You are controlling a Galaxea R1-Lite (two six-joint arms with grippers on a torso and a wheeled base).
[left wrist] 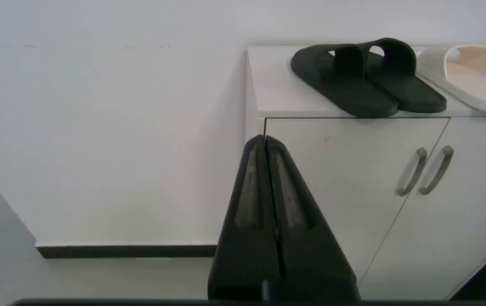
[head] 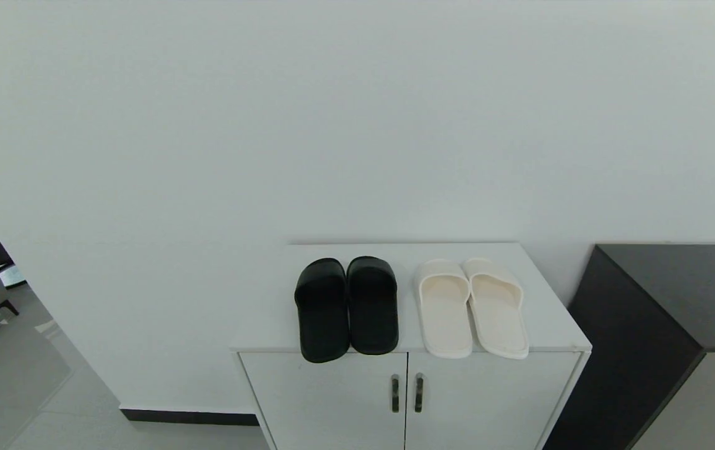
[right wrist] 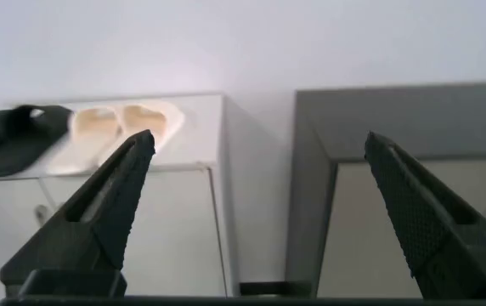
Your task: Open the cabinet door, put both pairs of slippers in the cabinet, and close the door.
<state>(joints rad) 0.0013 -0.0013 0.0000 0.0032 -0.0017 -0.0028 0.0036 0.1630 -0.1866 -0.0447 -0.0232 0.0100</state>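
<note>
The white two-door cabinet stands shut against the wall. Both pairs sit on its top with their heels at the front edge: the black rubber slide slippers over the left door, the cream rubber slide slippers just beside them over the right door.

The door has to open first, so what matters is the pair of slim metal bar handles. They are mounted close together, one on each side of the seam where the doors meet, and their long axis runs straight up and down.

The left pincer has its fingers pressed together and holds nothing. It hangs well back from the cabinet, roughly in line with the cabinet's left front corner, so the handles lie ahead of it and towards the robot's right.

The right pincer is spread wide and empty. It faces the gap between the white cabinet and the dark grey cabinet next to it, so the handles lie ahead of it and towards the robot's left.

The left arm looks slightly nearer to the handles, though the wrist views make that hard to judge. Either pincer would have to close sideways across an upright bar.
</note>
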